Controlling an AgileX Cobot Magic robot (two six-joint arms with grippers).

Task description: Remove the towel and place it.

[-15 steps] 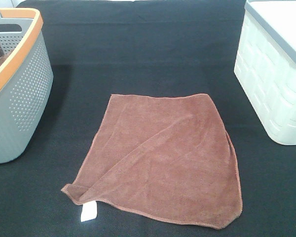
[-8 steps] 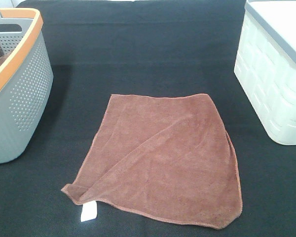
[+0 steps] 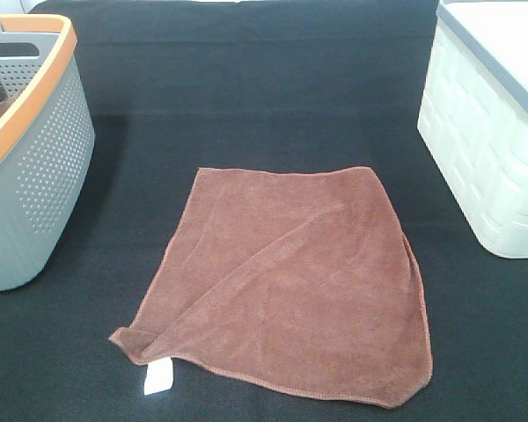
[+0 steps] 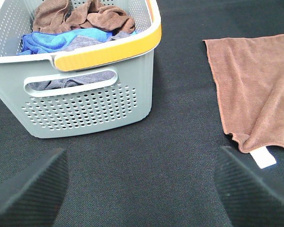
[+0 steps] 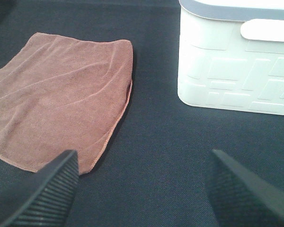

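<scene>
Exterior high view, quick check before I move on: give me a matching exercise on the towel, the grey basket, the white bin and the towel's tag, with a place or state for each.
Things:
1. towel
2. grey basket
3. white bin
4. white tag

Places or states:
A. at the right edge of the view, on the black table
B. spread nearly flat in the middle, one corner folded over
C. sticking out at the towel's near left corner
D. at the left edge, orange-rimmed, with cloths inside

Pairs: 1-B, 2-D, 3-A, 4-C
</scene>
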